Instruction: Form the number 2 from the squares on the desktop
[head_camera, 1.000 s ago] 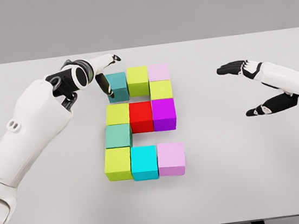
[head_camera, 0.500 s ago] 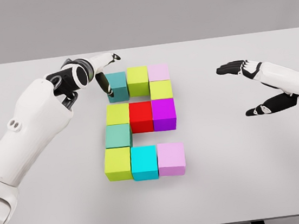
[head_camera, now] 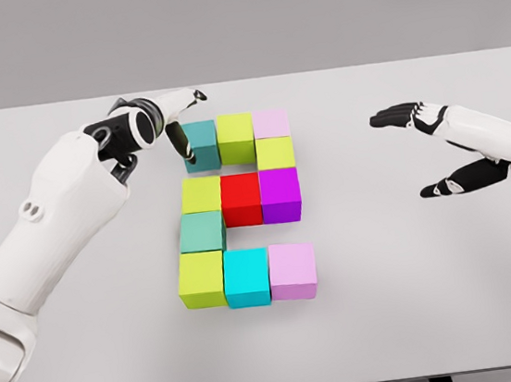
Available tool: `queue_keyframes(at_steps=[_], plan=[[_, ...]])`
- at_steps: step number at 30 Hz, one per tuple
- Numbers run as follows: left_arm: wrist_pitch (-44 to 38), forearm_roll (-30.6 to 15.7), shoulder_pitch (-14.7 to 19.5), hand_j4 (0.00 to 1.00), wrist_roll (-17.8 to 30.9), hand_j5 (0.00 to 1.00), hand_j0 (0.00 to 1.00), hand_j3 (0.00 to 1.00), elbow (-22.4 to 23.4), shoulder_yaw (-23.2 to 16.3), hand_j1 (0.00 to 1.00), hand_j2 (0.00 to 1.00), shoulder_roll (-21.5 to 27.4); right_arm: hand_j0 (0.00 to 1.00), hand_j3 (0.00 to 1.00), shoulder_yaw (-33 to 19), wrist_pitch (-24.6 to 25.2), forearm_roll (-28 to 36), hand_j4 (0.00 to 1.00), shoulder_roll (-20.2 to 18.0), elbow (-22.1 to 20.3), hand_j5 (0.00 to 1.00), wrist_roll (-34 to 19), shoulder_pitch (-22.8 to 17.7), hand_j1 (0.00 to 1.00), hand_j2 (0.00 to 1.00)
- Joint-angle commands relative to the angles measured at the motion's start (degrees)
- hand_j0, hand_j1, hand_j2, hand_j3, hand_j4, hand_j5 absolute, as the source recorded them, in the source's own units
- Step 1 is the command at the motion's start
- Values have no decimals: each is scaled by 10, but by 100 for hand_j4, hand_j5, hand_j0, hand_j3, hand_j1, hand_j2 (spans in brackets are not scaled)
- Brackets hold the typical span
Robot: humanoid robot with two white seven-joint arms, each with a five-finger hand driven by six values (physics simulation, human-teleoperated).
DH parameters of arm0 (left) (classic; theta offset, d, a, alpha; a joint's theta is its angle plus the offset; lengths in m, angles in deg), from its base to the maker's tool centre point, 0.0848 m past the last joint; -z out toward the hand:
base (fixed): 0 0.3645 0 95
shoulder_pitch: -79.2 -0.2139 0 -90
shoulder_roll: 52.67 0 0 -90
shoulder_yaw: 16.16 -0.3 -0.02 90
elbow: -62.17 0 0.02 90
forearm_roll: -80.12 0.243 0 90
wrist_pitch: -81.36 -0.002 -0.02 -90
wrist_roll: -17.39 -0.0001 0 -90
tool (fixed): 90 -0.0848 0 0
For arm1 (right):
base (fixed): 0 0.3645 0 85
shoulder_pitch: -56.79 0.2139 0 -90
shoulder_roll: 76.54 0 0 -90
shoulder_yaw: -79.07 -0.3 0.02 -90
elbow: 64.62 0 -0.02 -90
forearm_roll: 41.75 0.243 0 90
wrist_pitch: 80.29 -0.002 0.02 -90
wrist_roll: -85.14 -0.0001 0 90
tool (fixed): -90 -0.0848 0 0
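Eleven coloured cubes form a blocky 2 at the middle of one white table (head_camera: pixel 455 297), between two white arms.

Counted: four lime-yellow cubes (head_camera: pixel 201 280), two teal (head_camera: pixel 202 232), two pale pink (head_camera: pixel 292 271), one cyan (head_camera: pixel 247 278), one red (head_camera: pixel 242 199) and one purple (head_camera: pixel 280 193). The left hand (head_camera: pixel 161 119), at upper left, holds nothing, its fingers curled down against the left side of the top teal cube (head_camera: pixel 201 144). The right hand (head_camera: pixel 438 155), at right, hangs open and empty, well apart from the cubes.
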Motion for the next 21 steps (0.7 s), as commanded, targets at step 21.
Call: queue_keyframes(at_steps=[21], plan=[[2, 15, 1, 100, 0, 100, 100, 100, 14, 0, 100, 100, -9, 100, 100, 0, 2, 4, 100, -2, -3, 100, 0, 0, 100, 100]])
